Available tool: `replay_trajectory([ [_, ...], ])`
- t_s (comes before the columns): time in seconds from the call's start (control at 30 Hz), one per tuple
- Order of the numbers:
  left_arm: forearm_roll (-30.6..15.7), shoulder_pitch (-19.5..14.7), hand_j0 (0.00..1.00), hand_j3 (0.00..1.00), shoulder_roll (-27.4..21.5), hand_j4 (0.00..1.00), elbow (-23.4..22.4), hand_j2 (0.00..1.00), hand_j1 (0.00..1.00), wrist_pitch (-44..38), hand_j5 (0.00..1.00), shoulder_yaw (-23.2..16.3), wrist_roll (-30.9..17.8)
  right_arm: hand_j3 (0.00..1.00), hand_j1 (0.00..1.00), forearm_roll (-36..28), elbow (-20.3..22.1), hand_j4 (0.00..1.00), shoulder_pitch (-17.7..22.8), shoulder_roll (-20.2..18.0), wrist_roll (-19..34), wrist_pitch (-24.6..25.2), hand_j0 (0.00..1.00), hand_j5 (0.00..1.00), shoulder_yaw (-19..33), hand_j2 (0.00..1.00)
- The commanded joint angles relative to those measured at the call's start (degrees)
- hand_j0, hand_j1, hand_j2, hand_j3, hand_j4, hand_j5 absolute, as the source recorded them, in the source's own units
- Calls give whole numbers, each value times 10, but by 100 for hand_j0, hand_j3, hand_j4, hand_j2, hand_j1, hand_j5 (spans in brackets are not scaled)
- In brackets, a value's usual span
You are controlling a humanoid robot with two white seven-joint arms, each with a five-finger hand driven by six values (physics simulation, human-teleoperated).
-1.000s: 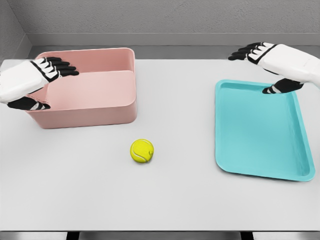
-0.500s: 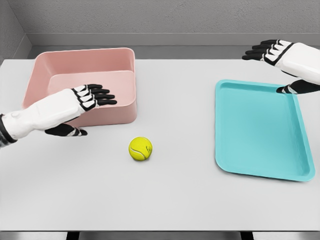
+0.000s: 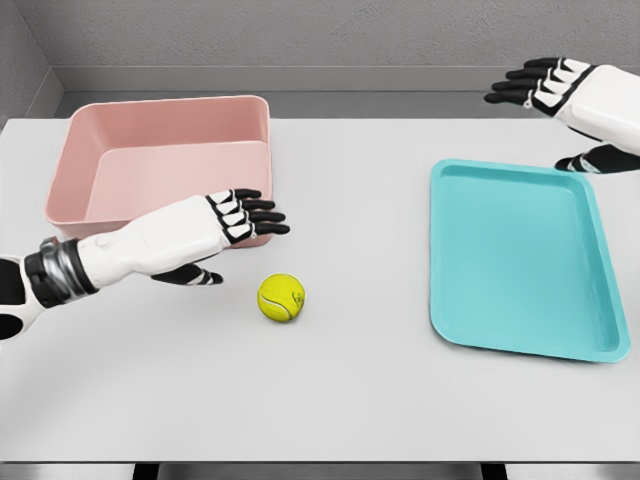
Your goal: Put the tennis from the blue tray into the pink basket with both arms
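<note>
Tennis ball loose on bench, btwn pink basket and blue tray, nearer basket; tray holds nothing

Left robot hand above bench just left of ball, fingers stretched flat, thumb tucked below, nothing held, not touching ball. Right robot hand far off at back right, beyond tray's far corner, fingers spread, nothing held

Step in hand, prob: grab ball w/ left

How to do well:
- bring palm over top of ball before dropping, not in from side; ball round, will roll off at a nudge
- lower straight, spread fingers around both sides, thumb opposite, close only once ball sits in palm
- lift clear of basket's front wall before crossing rim; wall right behind hand
- release low inside basket, else bounce-out likely
- right hand too far to help for now
</note>
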State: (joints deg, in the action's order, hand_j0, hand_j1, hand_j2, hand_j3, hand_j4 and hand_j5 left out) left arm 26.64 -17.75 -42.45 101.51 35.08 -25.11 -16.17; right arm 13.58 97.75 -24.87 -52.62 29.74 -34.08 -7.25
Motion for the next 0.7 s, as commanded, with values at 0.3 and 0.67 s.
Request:
replay_trajectory([
  [0.3, 114, -2, 100, 100, 32, 100, 0, 100, 100, -1, 100, -39, -22, 100, 100, -3, -6, 100, 1, 0, 0, 2, 100, 100, 7, 100],
  [0.67, 150, -14, 100, 100, 61, 100, -1, 100, 100, -1, 100, -69, -23, 100, 100, -3, -4, 100, 1, 0, 0, 2, 100, 100, 6, 100],
])
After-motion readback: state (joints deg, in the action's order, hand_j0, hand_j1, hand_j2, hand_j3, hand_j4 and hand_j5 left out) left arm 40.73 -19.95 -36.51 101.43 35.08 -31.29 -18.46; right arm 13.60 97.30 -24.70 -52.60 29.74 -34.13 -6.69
